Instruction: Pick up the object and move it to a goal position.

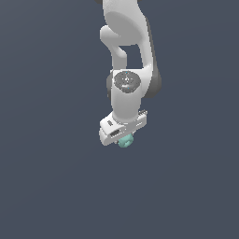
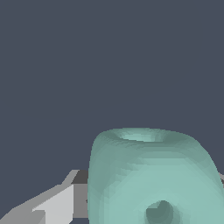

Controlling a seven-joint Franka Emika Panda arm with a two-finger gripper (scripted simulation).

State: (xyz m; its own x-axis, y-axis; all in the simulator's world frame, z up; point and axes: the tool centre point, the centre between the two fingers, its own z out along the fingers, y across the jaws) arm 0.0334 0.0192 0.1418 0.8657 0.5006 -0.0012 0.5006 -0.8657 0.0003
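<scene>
The object is a small teal-green rounded lump with dimples. In the exterior view it sits right under the white hand of my gripper, between the fingers, which the hand mostly hides. In the wrist view the object fills the lower part of the picture, very close to the camera, with one round hole facing it. A grey finger lies against one of its sides, and a sliver of the other finger shows at the opposite side. The gripper is shut on the object.
The white arm comes down from the top of the exterior view. Everything around it is a plain dark blue-grey surface. No goal marker or other object shows in either view.
</scene>
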